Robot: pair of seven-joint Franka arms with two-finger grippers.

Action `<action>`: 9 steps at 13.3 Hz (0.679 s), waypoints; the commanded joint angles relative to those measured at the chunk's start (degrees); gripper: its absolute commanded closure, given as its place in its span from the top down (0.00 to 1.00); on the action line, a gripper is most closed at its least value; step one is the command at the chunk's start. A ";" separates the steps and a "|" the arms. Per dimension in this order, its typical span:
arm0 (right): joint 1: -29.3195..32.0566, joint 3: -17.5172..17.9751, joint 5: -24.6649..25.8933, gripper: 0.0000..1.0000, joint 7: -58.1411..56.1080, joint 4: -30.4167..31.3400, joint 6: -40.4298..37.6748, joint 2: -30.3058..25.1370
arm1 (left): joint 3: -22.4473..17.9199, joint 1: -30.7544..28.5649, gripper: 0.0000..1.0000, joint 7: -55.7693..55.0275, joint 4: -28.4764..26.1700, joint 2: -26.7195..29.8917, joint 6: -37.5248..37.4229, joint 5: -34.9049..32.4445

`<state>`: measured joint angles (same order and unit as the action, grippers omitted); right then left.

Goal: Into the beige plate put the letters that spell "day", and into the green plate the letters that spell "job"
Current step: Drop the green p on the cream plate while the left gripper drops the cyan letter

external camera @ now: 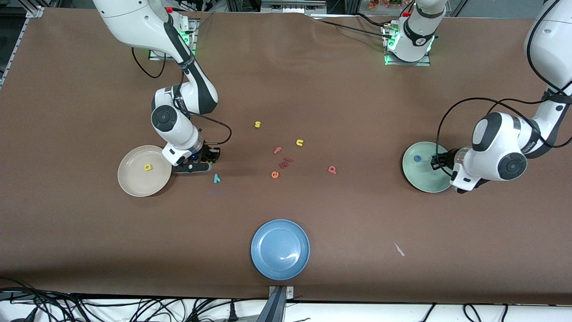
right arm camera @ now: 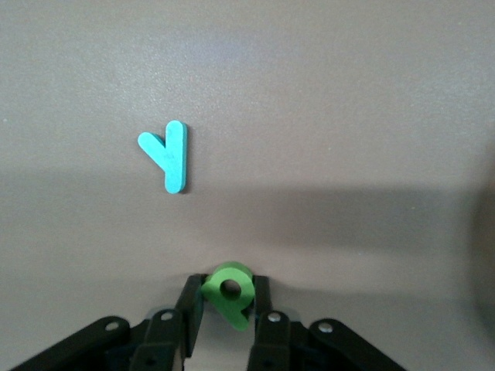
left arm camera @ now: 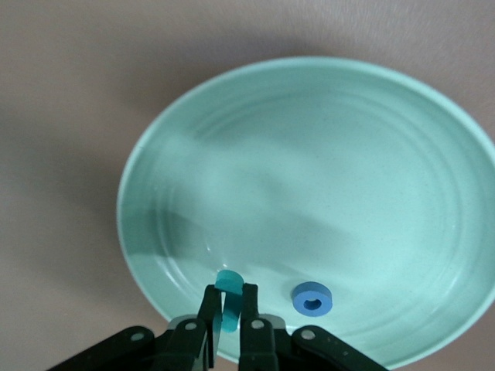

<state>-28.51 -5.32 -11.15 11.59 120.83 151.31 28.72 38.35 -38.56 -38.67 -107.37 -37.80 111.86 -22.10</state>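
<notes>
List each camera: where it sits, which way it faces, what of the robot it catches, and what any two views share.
Front view: high across the table, facing both arm bases; shows both arms, the beige plate and green plate.
Left wrist view: on the left arm, looking down past the left gripper, which pinches the teal "j" over the green plate, blue "o" inside.
Right wrist view: on the right arm, looking down at the table; right gripper around the green "a", teal "y" nearby.
Shared: front and left wrist views both show the green plate.

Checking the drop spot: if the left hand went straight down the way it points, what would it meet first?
Most likely the pale mint-green plate: the left hand, shut on the teal foam "j", points into its bowl beside the blue foam ring "o". Height above it is unclear.
</notes>
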 commanded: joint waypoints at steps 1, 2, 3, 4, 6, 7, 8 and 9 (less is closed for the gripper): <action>-0.49 0.13 -1.07 0.23 1.42 -2.08 -2.40 0.46 | 0.50 -0.64 0.75 -0.27 0.58 0.18 -0.32 -0.84; -0.23 -0.21 -0.89 0.23 1.07 -4.79 -7.47 0.11 | 0.76 -0.64 1.00 -0.70 0.84 0.88 -0.85 -0.58; 0.03 -1.09 -0.37 0.23 0.37 -7.25 -12.48 -0.41 | 1.37 -0.38 1.00 -2.19 1.19 1.84 -1.72 -0.49; -0.05 -3.01 -0.19 0.23 -1.63 -8.67 -15.84 -0.85 | 3.20 0.23 1.00 -4.46 1.37 2.55 -2.08 -0.31; 0.04 -5.83 -0.19 0.23 -7.69 -8.77 -17.02 -1.64 | 8.38 0.15 1.00 -12.00 1.89 2.73 -2.26 0.83; 0.04 -7.84 -0.19 0.23 -13.29 -8.16 -18.06 -2.34 | 11.19 0.67 1.00 -17.35 2.07 2.64 -1.91 0.83; 0.04 -9.87 -0.36 0.23 -17.87 -7.81 -19.38 -2.70 | 12.96 1.89 1.00 -22.63 2.77 2.21 -1.56 0.83; 0.04 -11.80 -0.28 0.23 -21.22 -7.54 -20.09 -3.14 | 13.07 4.78 1.00 -28.25 4.08 1.59 -1.21 0.75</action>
<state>-28.42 -14.26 -11.10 -2.73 111.86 133.00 27.26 50.61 -37.45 -58.55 -104.89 -36.69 111.22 -21.89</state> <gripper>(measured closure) 0.692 0.013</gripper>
